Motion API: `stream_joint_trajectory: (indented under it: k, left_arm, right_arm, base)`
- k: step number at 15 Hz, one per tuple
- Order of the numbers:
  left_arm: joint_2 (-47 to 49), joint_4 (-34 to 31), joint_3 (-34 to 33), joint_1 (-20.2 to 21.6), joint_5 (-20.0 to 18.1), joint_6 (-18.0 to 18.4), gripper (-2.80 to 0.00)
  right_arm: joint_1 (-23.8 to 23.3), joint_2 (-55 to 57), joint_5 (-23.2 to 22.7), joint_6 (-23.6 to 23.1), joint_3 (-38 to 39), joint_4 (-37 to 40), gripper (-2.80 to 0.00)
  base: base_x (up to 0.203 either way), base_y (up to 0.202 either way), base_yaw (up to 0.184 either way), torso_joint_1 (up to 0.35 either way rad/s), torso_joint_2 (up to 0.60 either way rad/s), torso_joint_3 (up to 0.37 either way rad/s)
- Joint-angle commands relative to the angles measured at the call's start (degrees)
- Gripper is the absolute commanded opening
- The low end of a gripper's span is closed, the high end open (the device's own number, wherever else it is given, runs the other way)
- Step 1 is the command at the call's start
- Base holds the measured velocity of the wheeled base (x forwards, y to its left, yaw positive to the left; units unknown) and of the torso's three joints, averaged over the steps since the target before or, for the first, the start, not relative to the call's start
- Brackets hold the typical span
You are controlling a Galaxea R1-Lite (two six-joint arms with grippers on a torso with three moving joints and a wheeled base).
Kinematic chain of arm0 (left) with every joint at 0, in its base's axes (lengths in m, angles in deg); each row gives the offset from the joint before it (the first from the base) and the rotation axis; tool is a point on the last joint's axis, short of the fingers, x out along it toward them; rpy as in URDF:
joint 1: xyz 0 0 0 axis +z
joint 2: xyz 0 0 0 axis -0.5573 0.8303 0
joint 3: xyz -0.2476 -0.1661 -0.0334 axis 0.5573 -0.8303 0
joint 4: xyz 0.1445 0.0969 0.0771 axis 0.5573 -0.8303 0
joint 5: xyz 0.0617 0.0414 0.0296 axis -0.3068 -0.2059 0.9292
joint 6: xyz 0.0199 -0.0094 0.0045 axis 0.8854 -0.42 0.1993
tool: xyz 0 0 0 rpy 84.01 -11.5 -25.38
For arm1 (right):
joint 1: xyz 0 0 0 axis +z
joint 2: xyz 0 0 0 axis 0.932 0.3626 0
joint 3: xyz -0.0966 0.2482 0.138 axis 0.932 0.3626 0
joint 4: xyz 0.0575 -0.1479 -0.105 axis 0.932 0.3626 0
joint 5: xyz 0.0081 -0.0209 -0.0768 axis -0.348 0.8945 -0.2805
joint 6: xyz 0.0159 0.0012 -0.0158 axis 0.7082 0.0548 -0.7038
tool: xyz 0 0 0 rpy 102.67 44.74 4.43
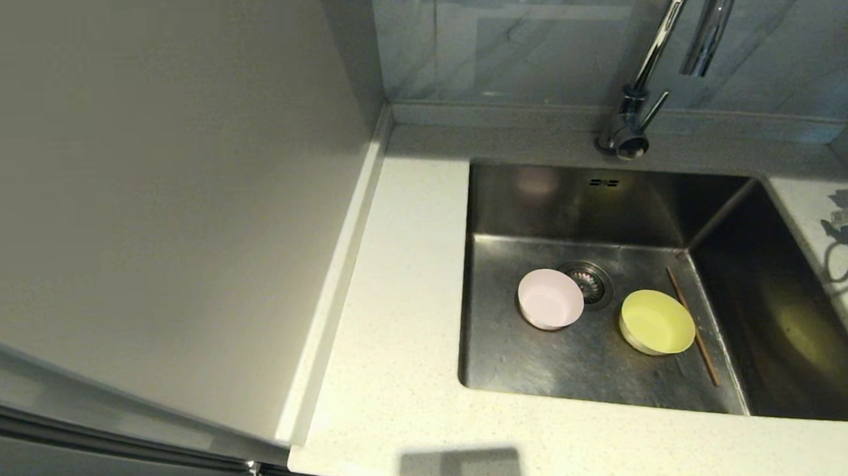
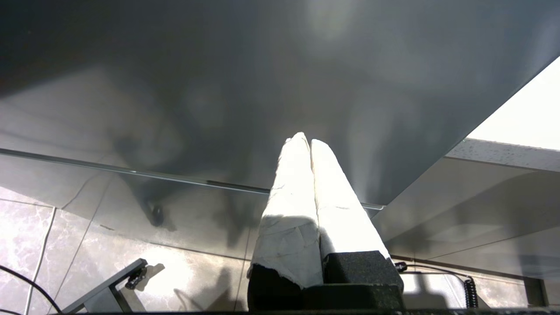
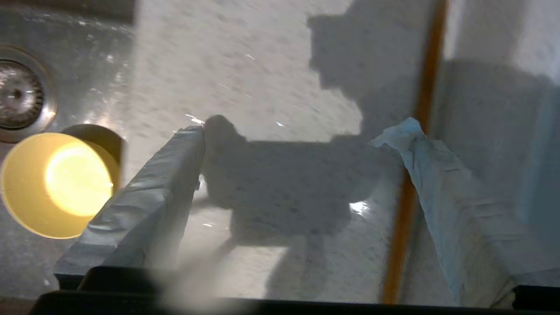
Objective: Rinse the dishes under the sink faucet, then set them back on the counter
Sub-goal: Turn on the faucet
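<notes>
The sink point(image 1: 539, 210) is set into the speckled counter point(image 1: 393, 341); on its floor the pink bowl point(image 1: 549, 299) lies just left of the drain point(image 1: 590, 281); the yellow bowl point(image 1: 656, 321) sits right of the drain; a chopstick point(image 1: 693, 336) lies just beside the yellow bowl, along the right wall.

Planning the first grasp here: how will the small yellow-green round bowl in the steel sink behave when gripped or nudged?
The small yellow-green round bowl looks thin-walled, so probably light and easily shoved. It sits upright on the wet-looking stainless steel sink floor, so it may slide or rock when nudged. Its smooth rim could slip between the open right gripper fingers.
</notes>
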Motion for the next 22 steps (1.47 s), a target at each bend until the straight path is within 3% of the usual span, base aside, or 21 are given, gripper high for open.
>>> stream_joint_trajectory:
  k: [1,6,14,22]
  left_arm:
    - [-0.18,0.02,0.0,0.0,0.0,-0.04,-2.8]
    - [-0.18,0.02,0.0,0.0,0.0,-0.04,-2.8]
    - [-0.18,0.02,0.0,0.0,0.0,-0.04,-2.8]
    - [-0.18,0.02,0.0,0.0,0.0,-0.04,-2.8]
  right_arm:
    - [-0.67,0.81,-0.2,-0.15,-0.06,-0.44,0.0]
    - [-1.9,2.1,-0.2,-0.15,-0.06,-4.18,0.0]
    - [-2.52,3.06,-0.47,-0.15,1.04,-3.04,0.0]
    - [-2.0,2.97,-1.86,-3.93,2.07,1.18,0.0]
  base:
    - [0.0,0.0,0.0,0.0,0.0,0.0]
    - [0.0,0.0,0.0,0.0,0.0,0.0]
    - [0.0,0.0,0.0,0.0,0.0,0.0]
    - [0.0,0.0,0.0,0.0,0.0,0.0]
